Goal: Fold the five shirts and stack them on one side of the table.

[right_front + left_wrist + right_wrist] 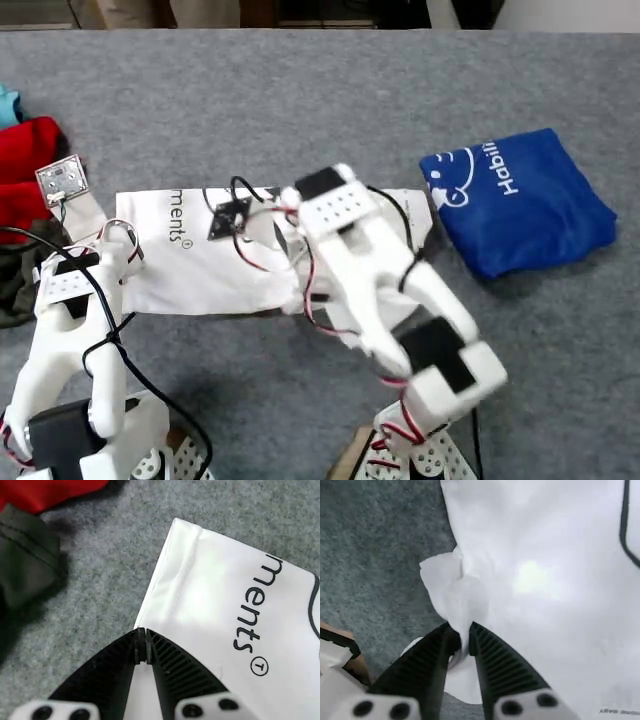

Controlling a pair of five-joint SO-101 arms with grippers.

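From above, my right arm [370,270] lies across the white shirt [190,262] and hides its middle. The right gripper [465,639] pinches a bunched fold at that shirt's edge, and the left gripper [142,647] is shut at one end of it. Beside that end a red shirt [25,165] and a dark shirt [12,285] are cut off by the frame. A folded blue shirt [515,200] lies just past the white shirt's other end.

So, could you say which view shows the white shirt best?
The high view: the white shirt lies spread on the table, its middle hidden by my right arm. The left wrist view gives a free corner, with the left gripper shut at the edge; the right wrist view, a bunched edge in the right gripper.
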